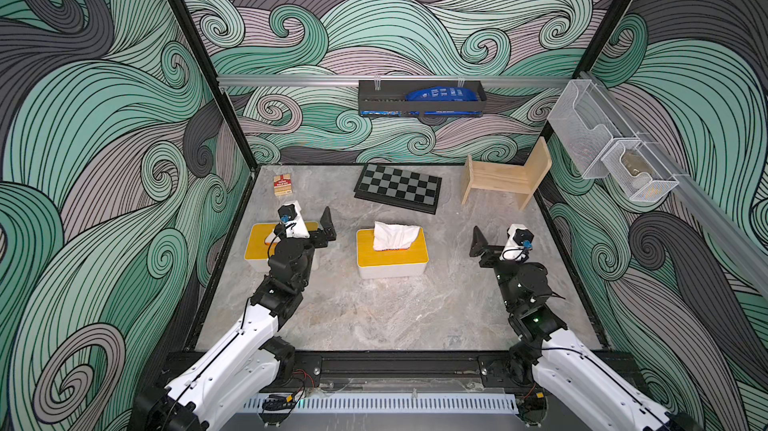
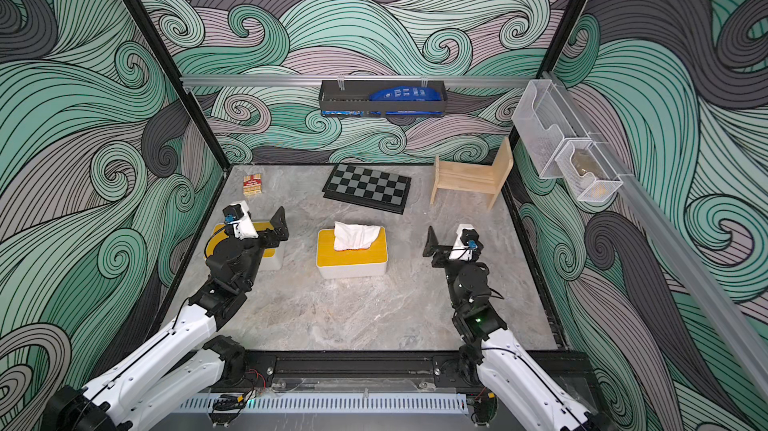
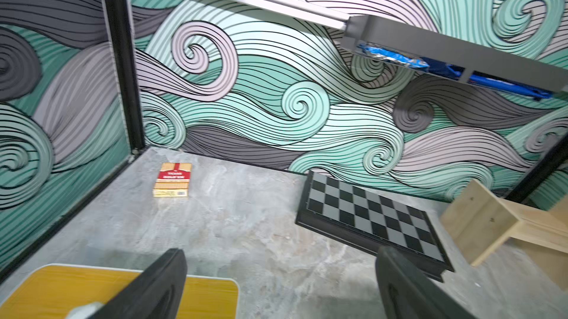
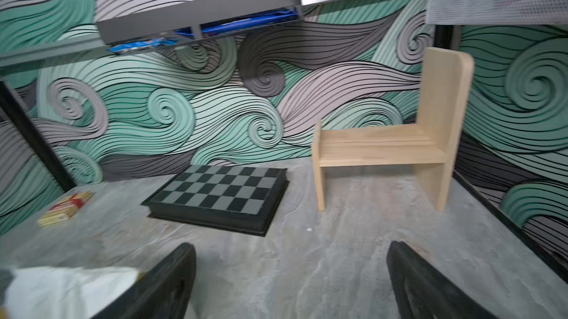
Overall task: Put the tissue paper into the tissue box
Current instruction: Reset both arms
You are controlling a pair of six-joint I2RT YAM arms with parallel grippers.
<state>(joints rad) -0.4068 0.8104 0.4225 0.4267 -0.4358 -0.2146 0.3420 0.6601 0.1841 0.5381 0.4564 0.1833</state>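
A white tissue box (image 1: 390, 269) (image 2: 351, 269) with a yellow lid stands mid-table. White tissue paper (image 1: 394, 235) (image 2: 355, 235) sticks up crumpled from its slot; the right wrist view catches it at an edge (image 4: 61, 289). A second yellow-lidded tissue box (image 1: 257, 242) (image 2: 219, 233) (image 3: 55, 289) sits at the left, partly hidden under my left arm. My left gripper (image 1: 327, 227) (image 2: 281, 225) (image 3: 281, 251) hovers open just right of that box. Right of the middle box, my right gripper (image 1: 476, 243) (image 2: 429, 244) (image 4: 292, 245) is open. Both hold nothing.
A red-and-tan card box (image 1: 282, 185) lies at the back left. A folded chessboard (image 1: 399, 192) sits at the back centre, a small wooden chair (image 1: 505, 177) at the back right. A black rack (image 1: 419, 98) hangs on the back wall, mesh baskets (image 1: 611, 150) on the right wall.
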